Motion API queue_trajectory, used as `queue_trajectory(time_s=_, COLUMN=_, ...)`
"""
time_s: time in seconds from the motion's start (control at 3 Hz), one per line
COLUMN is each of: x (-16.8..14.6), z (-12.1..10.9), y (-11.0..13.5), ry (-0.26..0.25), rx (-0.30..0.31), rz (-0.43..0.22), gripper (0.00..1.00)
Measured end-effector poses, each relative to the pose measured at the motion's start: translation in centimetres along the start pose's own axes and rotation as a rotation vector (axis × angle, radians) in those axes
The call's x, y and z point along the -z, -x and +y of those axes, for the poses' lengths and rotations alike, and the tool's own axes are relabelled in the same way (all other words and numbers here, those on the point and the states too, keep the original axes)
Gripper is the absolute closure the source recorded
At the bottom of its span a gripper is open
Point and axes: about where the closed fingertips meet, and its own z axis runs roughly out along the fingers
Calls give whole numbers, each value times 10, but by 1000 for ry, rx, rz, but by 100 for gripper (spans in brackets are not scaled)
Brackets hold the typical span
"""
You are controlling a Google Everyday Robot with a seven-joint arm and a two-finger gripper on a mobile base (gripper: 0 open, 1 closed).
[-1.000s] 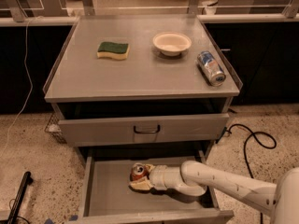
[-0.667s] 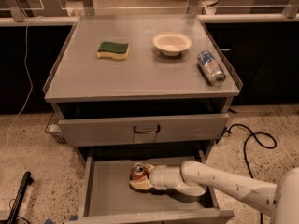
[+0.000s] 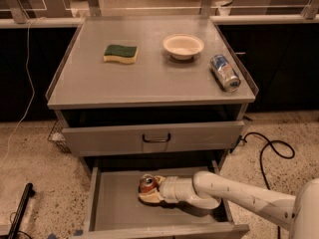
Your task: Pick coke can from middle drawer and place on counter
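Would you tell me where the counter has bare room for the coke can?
The counter is bare across its front, left of the blue can, and between sponge and bowl. Crowded at right. The gripper is at the coke can in the middle drawer.

White tubular arm point(image 3: 239, 195) w/ cream end effector point(image 3: 147, 188), in middle drawer point(image 3: 114, 209).
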Motion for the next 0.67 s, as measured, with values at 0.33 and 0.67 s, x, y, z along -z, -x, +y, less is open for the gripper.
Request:
queue_trajectory(time_s=0.33, x=23, z=7, y=21, ry=1, rx=36, rz=-25, gripper=100)
queue_trajectory(time_s=0.67, x=68, z=24, y=60, ry=11, rx=108, rz=-82, gripper=100)
